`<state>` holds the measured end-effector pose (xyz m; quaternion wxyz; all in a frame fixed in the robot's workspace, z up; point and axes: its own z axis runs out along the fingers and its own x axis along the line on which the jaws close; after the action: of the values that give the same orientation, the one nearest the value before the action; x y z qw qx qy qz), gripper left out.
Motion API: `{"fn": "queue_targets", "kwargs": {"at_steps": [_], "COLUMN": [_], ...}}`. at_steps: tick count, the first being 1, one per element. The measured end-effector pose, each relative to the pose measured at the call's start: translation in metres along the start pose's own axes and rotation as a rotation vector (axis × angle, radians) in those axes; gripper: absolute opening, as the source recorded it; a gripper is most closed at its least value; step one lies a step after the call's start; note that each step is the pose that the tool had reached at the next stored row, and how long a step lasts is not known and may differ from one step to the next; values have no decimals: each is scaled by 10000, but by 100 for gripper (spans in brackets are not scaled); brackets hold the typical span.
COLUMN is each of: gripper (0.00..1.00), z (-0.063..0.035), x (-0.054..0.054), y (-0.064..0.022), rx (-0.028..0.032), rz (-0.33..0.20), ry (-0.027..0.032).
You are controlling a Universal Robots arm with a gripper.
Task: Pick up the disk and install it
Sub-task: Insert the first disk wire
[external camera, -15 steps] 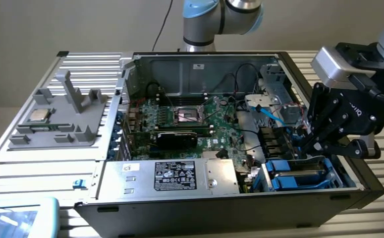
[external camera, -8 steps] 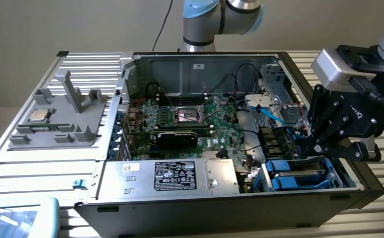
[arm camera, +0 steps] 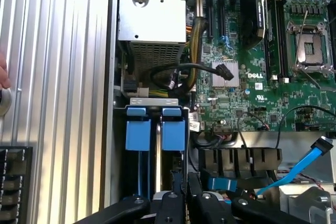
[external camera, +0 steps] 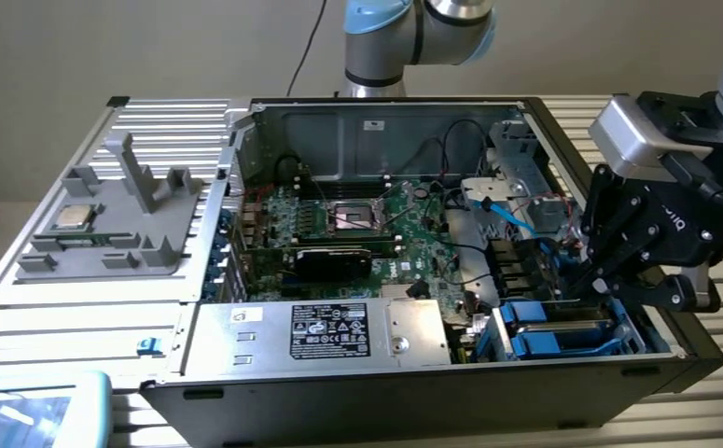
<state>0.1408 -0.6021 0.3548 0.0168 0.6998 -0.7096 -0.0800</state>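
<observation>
Hovering low over the metal drive bay [arm camera: 156, 102], the black two-fingered gripper [arm camera: 185, 178] had its fingers pinched nearly together; whether they nipped anything, I couldn't tell. Just ahead, the silver-grey hard disk in its bright blue plastic frame [arm camera: 173, 135] stood slotted beside a second blue frame [arm camera: 137, 132]. Danger: a skewed push could jam it, or snag the flat light-blue data cable [arm camera: 299, 169]. Farther off, the green motherboard [arm camera: 252, 66] read "DELL"; the black label [external camera: 336, 329] on the big grey metal box [external camera: 243, 341] was illegible.

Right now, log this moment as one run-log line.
gripper: shut, at drive bay | nearest: blue plastic drive frames seated in bay | held: unclear
</observation>
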Motion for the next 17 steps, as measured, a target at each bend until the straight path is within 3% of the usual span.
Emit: {"fn": "queue_targets", "kwargs": {"at_steps": [2,5,8,17], "gripper": [15,15,15,15], "z": [2,7,21,74], "x": [24,58,70,71], "y": [0,-2,-4,-11], "rx": [-1,-1,0,5], "rz": [9,17,39,60], "ry": [-23,-148,-221,-240]}}
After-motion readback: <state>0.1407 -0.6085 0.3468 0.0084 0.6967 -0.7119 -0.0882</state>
